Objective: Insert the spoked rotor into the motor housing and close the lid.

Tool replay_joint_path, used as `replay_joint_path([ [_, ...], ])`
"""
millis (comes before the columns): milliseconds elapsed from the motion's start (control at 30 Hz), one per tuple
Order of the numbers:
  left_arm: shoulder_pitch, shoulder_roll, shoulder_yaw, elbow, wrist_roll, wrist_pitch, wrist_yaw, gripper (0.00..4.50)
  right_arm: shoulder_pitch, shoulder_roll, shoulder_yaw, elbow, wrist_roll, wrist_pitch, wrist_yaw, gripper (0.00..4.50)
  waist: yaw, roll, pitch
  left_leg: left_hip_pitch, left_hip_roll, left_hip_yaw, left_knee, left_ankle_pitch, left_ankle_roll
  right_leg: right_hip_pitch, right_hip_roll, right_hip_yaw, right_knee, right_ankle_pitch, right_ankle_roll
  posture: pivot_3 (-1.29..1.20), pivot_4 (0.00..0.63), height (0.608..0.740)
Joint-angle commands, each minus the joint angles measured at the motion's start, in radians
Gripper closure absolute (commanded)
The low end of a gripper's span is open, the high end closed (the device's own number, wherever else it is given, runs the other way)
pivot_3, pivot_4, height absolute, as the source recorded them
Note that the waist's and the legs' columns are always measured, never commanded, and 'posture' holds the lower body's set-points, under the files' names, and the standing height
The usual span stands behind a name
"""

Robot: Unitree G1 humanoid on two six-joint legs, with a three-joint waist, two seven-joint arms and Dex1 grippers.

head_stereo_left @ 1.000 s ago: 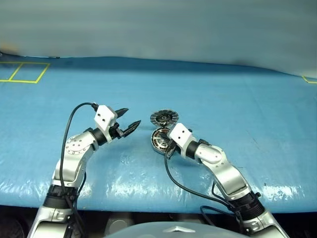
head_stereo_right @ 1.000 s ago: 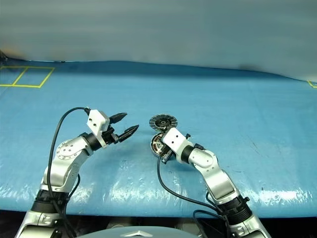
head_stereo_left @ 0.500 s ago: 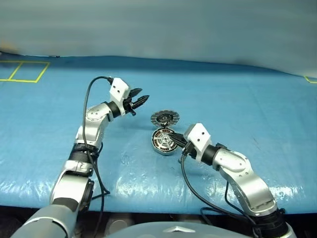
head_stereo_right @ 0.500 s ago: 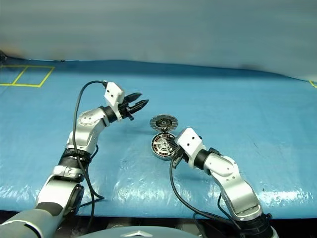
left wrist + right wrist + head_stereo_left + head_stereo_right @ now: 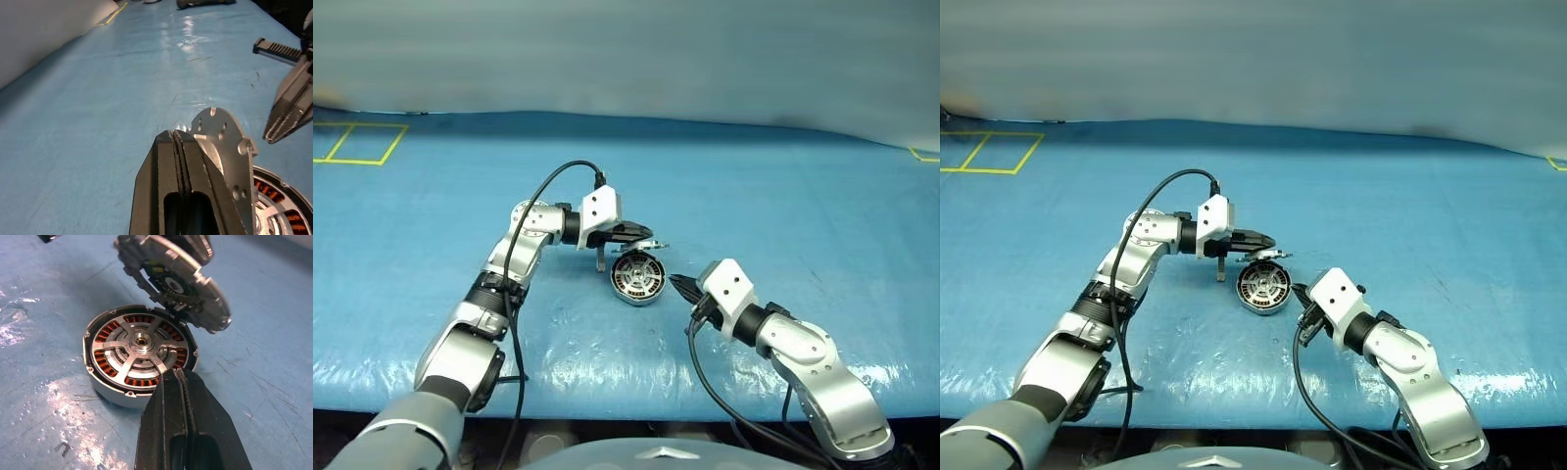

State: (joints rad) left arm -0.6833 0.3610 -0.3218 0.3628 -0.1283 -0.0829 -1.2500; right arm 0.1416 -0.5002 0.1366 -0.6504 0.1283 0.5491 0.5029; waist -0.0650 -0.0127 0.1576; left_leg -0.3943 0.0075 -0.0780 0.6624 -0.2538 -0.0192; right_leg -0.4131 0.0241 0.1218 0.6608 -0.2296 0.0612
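The motor housing (image 5: pixel 636 278) sits on the blue sheet, its copper windings showing. The spoked rotor (image 5: pixel 139 350) lies seated inside it, flat around the hub. The lid (image 5: pixel 176 279) is tipped up on edge over the housing's far rim, finned face toward the housing. My left gripper (image 5: pixel 646 235) reaches in from the left, shut, and the lid (image 5: pixel 222 142) rests against the side of its fingers with nothing between them. My right gripper (image 5: pixel 677 284) is shut and empty, just off the housing's near right side, tip (image 5: pixel 176 374) pointing at the rim.
Blue wrinkled sheet (image 5: pixel 803 215) covers the table, with its front edge close below the arms. Yellow taped squares (image 5: pixel 357 142) lie at the far left. Both arms' black cables hang near the housing.
My left arm swung right to the lid and its gripper went from open to shut. The lid, tilted before, now stands on edge. My right gripper drew back off the housing toward the near right.
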Motion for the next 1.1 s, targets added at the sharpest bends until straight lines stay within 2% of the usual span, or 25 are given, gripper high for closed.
replay_joint_path([
  [33, 0.031, 0.021, -0.048, -0.102, 0.019, -0.041, -0.056, 4.47, -0.003, 0.001, -0.048, -0.052, 0.026, -0.006, -0.004, 4.5, 0.002, 0.0, 0.0, 0.0, 0.0, 0.0, 0.0, 0.0, 0.0, 0.0, 0.0, 0.0, 0.0, 0.0, 0.0, 0.0, 0.15, 0.74],
  [200, 0.07, 0.057, -0.121, -0.094, 0.107, -0.107, -0.068, 4.47, -0.007, -0.031, -0.086, -0.048, 0.024, -0.004, 0.006, 4.5, 0.004, 0.0, 0.0, 0.0, 0.0, 0.0, 0.001, 0.0, 0.0, 0.0, 0.0, 0.0, 0.0, 0.0, 0.0, 0.0, 0.15, 0.74],
  [367, 0.088, 0.042, -0.127, -0.055, 0.131, -0.109, -0.026, 4.47, -0.016, -0.058, -0.116, -0.041, 0.032, -0.003, 0.014, 4.5, 0.005, 0.0, 0.0, 0.0, 0.0, 0.0, 0.001, 0.0, 0.0, 0.0, 0.0, 0.0, 0.0, 0.0, 0.0, 0.0, 0.15, 0.74],
  [567, 0.121, 0.033, -0.12, -0.055, 0.142, -0.119, 0.023, 4.47, -0.059, -0.04, -0.066, -0.026, 0.04, 0.0, 0.022, 4.5, 0.002, 0.0, 0.0, 0.0, 0.0, 0.0, 0.001, 0.0, 0.0, 0.001, 0.0, 0.0, 0.0, 0.0, 0.0, 0.0, 0.15, 0.74],
  [800, 0.182, 0.073, -0.054, -0.213, 0.033, -0.047, 0.013, 4.47, -0.078, -0.034, -0.018, -0.008, 0.029, -0.012, 0.02, 4.5, 0.003, 0.0, 0.0, 0.0, 0.0, 0.0, 0.001, 0.0, 0.0, 0.0, 0.0, 0.0, 0.001, 0.0, 0.0, 0.0, 0.15, 0.74],
  [967, 0.223, 0.119, 0.031, -0.355, -0.092, 0.076, 0.015, 4.47, -0.078, -0.033, -0.022, 0.0, 0.035, -0.016, 0.023, 4.5, 0.005, 0.0, 0.0, 0.0, 0.001, 0.0, 0.001, 0.0, 0.0, 0.0, 0.0, 0.0, 0.001, 0.0, 0.0, 0.0, 0.15, 0.74],
  [1100, 0.252, 0.168, 0.067, -0.414, -0.115, 0.121, 0.022, 4.47, -0.079, -0.032, -0.015, 0.009, 0.033, -0.021, 0.022, 4.5, 0.003, 0.0, 0.0, 0.0, 0.001, 0.0, 0.001, 0.0, 0.0, 0.0, 0.0, 0.0, 0.001, 0.0, 0.0, 0.0, 0.15, 0.74],
])
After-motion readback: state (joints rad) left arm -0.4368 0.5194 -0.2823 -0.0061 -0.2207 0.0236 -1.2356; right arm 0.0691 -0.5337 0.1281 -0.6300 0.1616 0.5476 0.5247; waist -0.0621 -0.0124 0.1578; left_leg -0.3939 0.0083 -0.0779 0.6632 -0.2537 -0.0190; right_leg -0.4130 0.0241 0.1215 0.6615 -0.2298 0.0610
